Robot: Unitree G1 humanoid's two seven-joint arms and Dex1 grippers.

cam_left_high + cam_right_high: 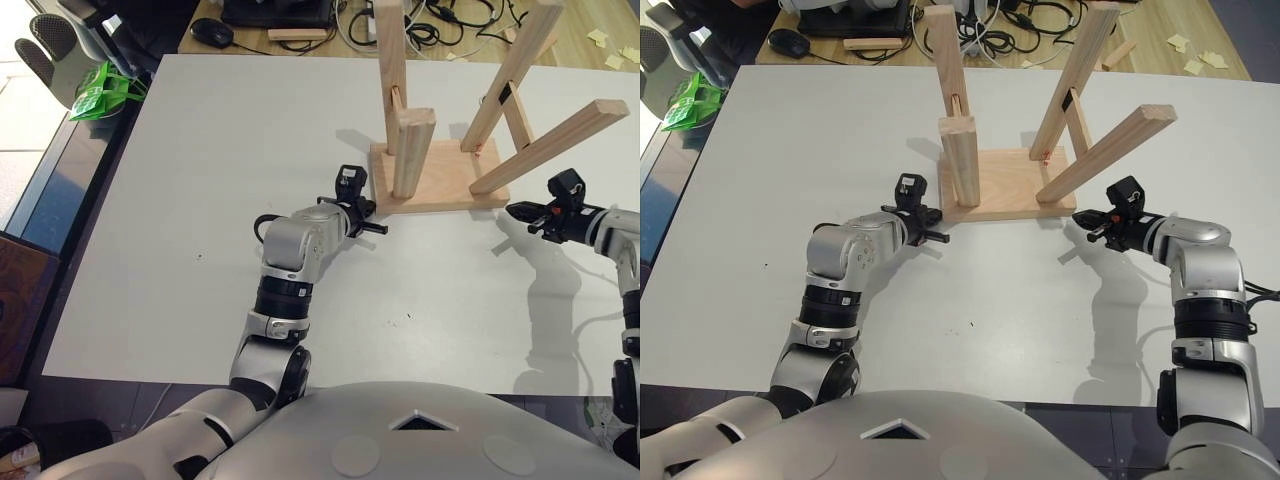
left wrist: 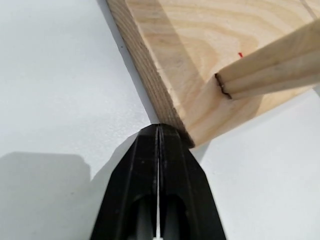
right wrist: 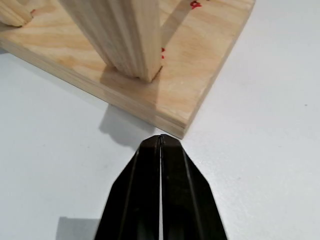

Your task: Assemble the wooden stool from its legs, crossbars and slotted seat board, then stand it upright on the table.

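The wooden stool lies upside down on the white table, its seat board (image 1: 450, 178) flat and its legs pointing up. Two legs (image 1: 392, 60) (image 1: 520, 60) rise at the back, one (image 1: 412, 150) stands front left, and one (image 1: 550, 145) leans out to the right. My left gripper (image 1: 383, 228) is shut, its tip against the board's near left corner (image 2: 190, 50). My right gripper (image 1: 512, 211) is shut too, its tip (image 3: 161, 137) just short of the near right corner (image 3: 200, 65). Neither holds anything.
Behind the table, a desk carries a mouse (image 1: 211, 32), a loose wooden piece (image 1: 297, 34) and tangled cables (image 1: 440, 25). A green bag (image 1: 100, 92) is beyond the table's far left corner. Bare table top (image 1: 200, 200) stretches left and in front of the stool.
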